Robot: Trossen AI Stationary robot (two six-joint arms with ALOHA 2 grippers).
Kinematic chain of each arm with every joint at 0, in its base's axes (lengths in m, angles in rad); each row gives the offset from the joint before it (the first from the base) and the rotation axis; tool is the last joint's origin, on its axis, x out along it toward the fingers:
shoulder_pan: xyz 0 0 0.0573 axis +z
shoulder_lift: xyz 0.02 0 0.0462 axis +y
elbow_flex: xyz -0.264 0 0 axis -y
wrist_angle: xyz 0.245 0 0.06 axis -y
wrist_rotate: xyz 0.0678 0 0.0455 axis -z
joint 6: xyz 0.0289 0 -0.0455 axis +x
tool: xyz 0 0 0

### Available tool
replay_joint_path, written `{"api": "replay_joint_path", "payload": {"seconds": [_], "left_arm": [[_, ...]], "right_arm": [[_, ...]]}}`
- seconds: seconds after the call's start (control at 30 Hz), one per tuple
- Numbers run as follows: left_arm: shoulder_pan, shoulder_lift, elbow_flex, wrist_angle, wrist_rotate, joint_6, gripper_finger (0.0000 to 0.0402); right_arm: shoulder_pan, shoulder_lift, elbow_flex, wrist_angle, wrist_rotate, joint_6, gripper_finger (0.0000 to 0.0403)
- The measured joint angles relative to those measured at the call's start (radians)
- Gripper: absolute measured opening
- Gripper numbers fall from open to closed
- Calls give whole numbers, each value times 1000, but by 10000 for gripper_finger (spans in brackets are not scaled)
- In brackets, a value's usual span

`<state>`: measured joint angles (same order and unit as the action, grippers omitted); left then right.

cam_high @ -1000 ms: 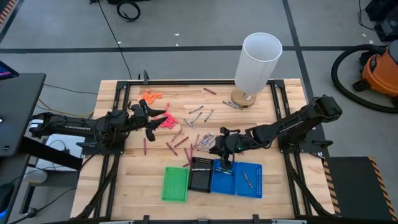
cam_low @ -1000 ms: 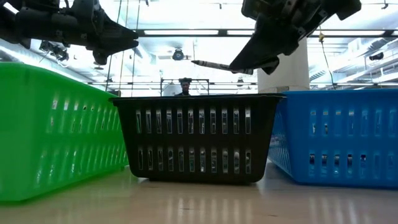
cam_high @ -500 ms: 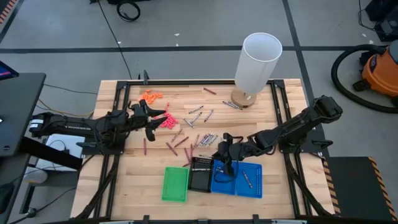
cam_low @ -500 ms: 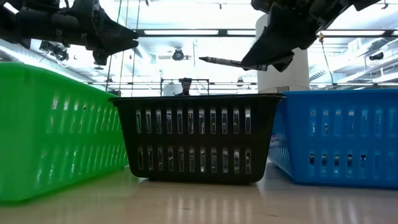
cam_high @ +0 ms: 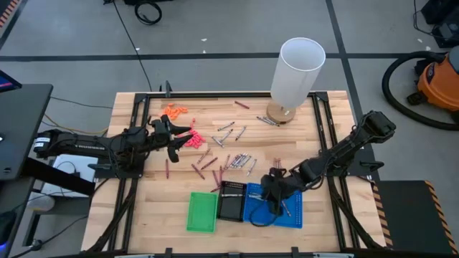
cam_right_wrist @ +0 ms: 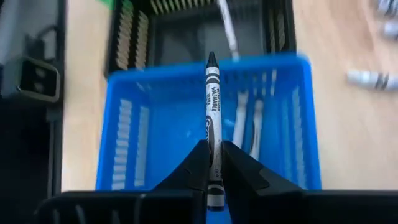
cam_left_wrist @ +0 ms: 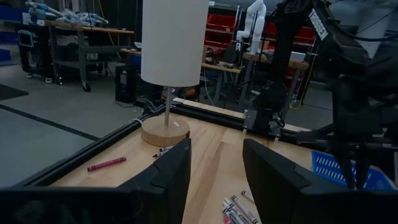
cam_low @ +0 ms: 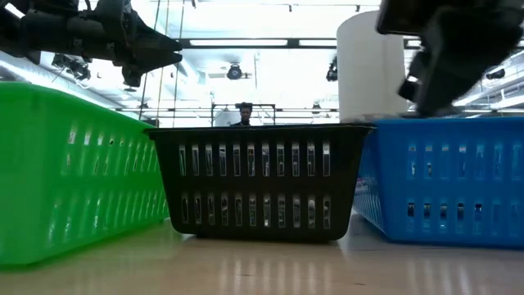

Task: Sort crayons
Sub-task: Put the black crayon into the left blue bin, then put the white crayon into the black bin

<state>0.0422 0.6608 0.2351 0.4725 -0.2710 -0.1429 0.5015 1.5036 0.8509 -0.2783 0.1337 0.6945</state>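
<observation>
A wooden table [cam_high: 143,208] carries scattered crayons [cam_high: 204,163], four small baskets [cam_high: 202,212] and a lamp [cam_high: 292,75].

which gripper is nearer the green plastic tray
Right. The right gripper hovers over the blue tray, two trays from the green plastic tray; the left gripper sits farther off, by the pink bits.

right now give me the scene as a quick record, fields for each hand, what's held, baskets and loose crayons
right hand: shut on a grey crayon, above a blue basket
left hand: open, empty, waiting by the pink-red bits
baskets: green basket, black basket, two blue
in the blue basket: grey crayons already lying there
loose crayons: maroon and grey, scattered mid-table
other: white lamp at the table's far edge
</observation>
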Motion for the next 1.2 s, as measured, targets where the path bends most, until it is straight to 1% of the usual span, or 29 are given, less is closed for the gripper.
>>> {"api": "replay_joint_path", "payload": {"seconds": [0.17,0.3,0.4,0.5,0.6,0.7,0.77,0.87,1.03,1.2], "left_arm": [[0,0,0,1,0,0,157],[0,0,0,1,0,-1,157],[0,0,0,2,0,-5,157],[0,0,0,1,0,-5,157],[0,0,0,0,0,-5,157],[0,0,0,-6,0,-5,157],[0,0,0,-13,0,-6,157],[0,0,0,-28,0,-6,157],[0,0,0,-38,0,-5,157],[0,0,0,-47,0,-5,157]], "right_arm": [[16,0,0,-74,13,87,40],[16,19,0,-75,34,101,43],[16,45,0,-77,34,111,57],[12,51,0,-77,31,115,80],[4,32,0,-74,30,116,101],[-10,6,0,-72,30,110,112],[-22,-13,0,-73,31,91,113],[-48,-35,0,-72,63,43,113],[-121,-38,0,-74,77,-97,113],[-230,-16,0,-74,2,-244,113]]}}
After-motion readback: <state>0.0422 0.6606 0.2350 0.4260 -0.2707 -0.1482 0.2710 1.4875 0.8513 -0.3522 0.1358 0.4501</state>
